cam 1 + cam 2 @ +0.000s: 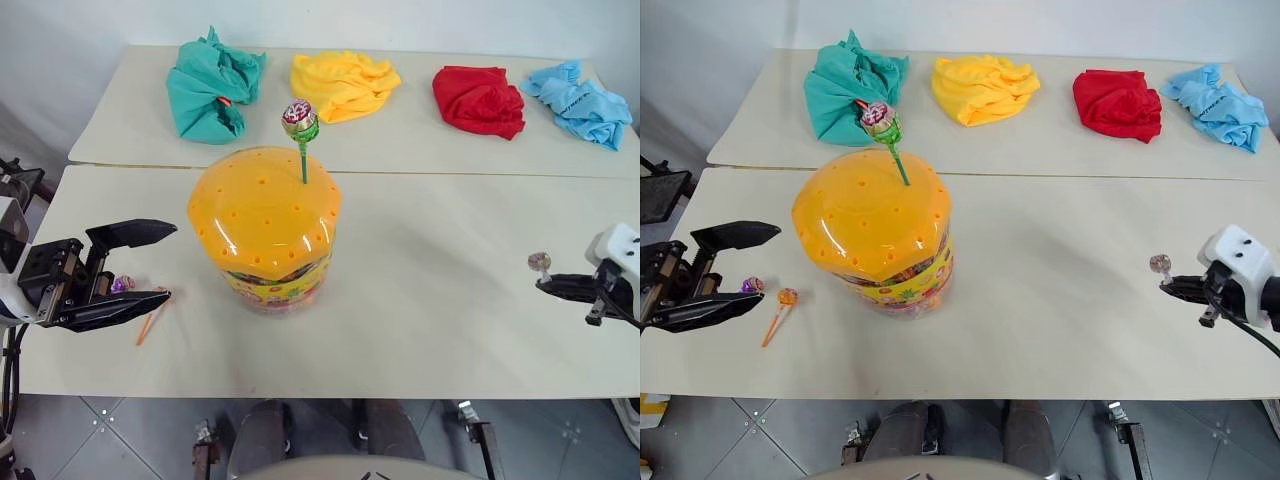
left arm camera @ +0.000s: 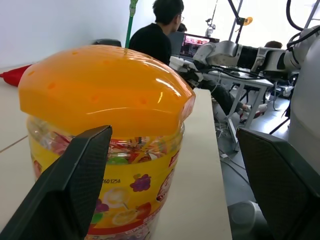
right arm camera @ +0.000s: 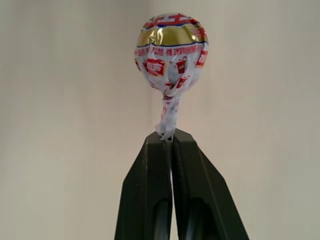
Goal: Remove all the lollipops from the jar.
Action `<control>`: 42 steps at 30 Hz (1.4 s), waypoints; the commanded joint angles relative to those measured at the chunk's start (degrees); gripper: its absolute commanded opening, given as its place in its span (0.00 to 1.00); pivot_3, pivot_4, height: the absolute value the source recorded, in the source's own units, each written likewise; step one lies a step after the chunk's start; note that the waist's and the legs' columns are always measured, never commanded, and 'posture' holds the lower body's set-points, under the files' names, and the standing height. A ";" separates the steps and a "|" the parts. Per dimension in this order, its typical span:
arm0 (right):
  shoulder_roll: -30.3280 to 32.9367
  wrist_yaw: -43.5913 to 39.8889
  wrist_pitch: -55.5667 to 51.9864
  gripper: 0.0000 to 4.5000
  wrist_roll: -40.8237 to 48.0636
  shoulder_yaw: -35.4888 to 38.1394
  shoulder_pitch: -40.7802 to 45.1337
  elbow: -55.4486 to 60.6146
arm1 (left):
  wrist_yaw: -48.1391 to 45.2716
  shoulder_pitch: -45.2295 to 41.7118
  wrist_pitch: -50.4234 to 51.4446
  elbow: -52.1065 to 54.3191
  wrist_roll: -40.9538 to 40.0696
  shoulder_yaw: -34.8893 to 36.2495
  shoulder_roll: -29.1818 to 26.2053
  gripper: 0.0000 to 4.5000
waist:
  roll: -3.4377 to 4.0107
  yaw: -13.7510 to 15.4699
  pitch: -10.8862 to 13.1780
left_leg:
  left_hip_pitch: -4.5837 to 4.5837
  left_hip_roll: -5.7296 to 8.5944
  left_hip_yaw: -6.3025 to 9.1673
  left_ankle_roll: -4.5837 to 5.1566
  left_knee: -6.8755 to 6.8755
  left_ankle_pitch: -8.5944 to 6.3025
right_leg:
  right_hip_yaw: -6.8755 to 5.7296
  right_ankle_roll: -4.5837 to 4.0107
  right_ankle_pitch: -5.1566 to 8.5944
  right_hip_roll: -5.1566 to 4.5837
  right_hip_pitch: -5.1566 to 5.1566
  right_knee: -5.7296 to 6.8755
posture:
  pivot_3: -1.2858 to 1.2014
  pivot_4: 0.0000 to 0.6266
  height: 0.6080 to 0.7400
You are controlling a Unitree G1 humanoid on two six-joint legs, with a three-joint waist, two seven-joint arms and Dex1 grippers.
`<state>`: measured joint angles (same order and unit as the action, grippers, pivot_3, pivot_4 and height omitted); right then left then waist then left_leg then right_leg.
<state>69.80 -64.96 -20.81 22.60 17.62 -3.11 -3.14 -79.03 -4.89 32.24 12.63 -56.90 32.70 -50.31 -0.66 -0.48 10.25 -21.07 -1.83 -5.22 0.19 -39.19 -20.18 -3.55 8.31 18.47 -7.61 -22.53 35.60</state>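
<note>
Work surface: two pale benches point(image 1: 450, 290) butted edge to edge, with a seam running across behind the jar point(image 1: 265, 232). A grey tiled floor point(image 1: 120, 440) shows below the near edge. The left wrist view shows a room with desks, monitors and a seated person point(image 2: 159, 36) beyond the far bench edge.

Along the rear bench lie four crumpled cloths: teal point(image 1: 212, 85), yellow point(image 1: 342, 82), red point(image 1: 479, 100) and blue point(image 1: 580, 102).

Clearance: the front bench is bare between the jar and the right pincer point(image 1: 545, 281), and to the near edge.

Jar: a clear tub with an orange-yellow domed lid dotted with holes and a printed fruit band, standing upright left of centre on the front bench. One lollipop with a green stick point(image 1: 300, 122) stands upright in a lid hole.

Two lollipops lie on the bench left of the jar: a purple one point(image 1: 752, 285) and an orange one point(image 1: 787, 297), close together.

Left pincer point(image 1: 140, 265): fingers spread wide, empty, level beside the jar and above the purple lollipop.

Right pincer: fingers closed on a lollipop with a white, red and gold wrapper point(image 3: 171, 52), gripped just below the head, held above the bench near the right edge.
</note>
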 commanded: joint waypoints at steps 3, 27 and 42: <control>-3.01 -4.85 3.09 0.32 0.99 0.95 -0.17 -3.09 | 1.15 3.39 -1.41 2.34 -0.76 2.02 2.05 0.94 | 0.01 0.13 0.00 | -0.04 -0.03 0.02 0.00 0.01 -0.01 | -0.02 0.00 0.00 0.01 -0.04 0.04 | 0.52 0.24 1.00; -39.89 10.86 -11.62 0.90 23.38 -19.90 47.36 20.38 | 10.26 1.50 0.92 -0.73 -7.31 4.53 8.50 0.94 | 0.12 0.09 0.06 | -0.25 0.00 0.73 0.01 -0.01 -0.09 | -0.29 0.02 -0.12 -0.08 -0.15 0.31 | 0.52 0.24 1.00; -46.06 10.68 -12.89 0.27 21.56 -21.32 51.14 16.28 | 13.96 0.66 0.57 0.75 -11.06 6.10 10.82 0.94 | 0.12 -1.56 0.06 | -0.22 -0.04 0.68 -0.02 -0.02 -0.07 | -0.32 0.04 -0.13 -0.01 -0.14 0.33 | 0.52 0.24 1.00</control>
<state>24.54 -53.82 -35.40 43.26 -5.76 47.13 12.12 -65.67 -3.86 33.77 11.34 -66.15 37.04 -39.50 -0.55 -2.04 10.31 -21.29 -1.88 -4.54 0.16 -39.21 -20.25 -3.88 8.36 18.34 -7.63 -22.67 35.94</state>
